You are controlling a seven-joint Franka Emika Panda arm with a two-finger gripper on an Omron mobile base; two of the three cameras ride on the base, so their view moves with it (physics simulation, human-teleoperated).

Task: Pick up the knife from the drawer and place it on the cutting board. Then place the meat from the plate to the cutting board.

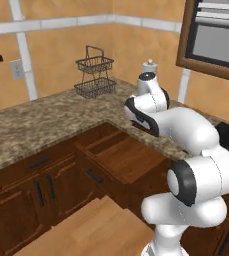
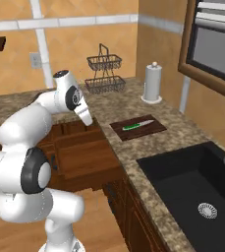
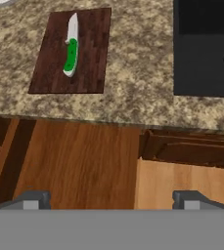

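The knife [image 3: 71, 50] has a green handle and a pale blade. It lies on the dark wooden cutting board [image 3: 91, 53], which rests on the granite counter left of the sink. The right base view gives the same knife [image 2: 137, 125] on the cutting board [image 2: 153, 129]. The drawer [image 1: 123, 157] stands pulled out below the counter edge, its brown floor [image 3: 79, 166] bare. My gripper [image 3: 112, 199] hovers open over the drawer, well short of the board, with nothing between its fingers. The meat and the plate are out of view.
A black sink [image 2: 192, 187] is set into the counter right of the board. A paper-towel holder [image 2: 153, 82] and a two-tier wire basket [image 2: 105, 74] stand at the back. Cabinet doors with black handles [image 1: 45, 189] flank the drawer.
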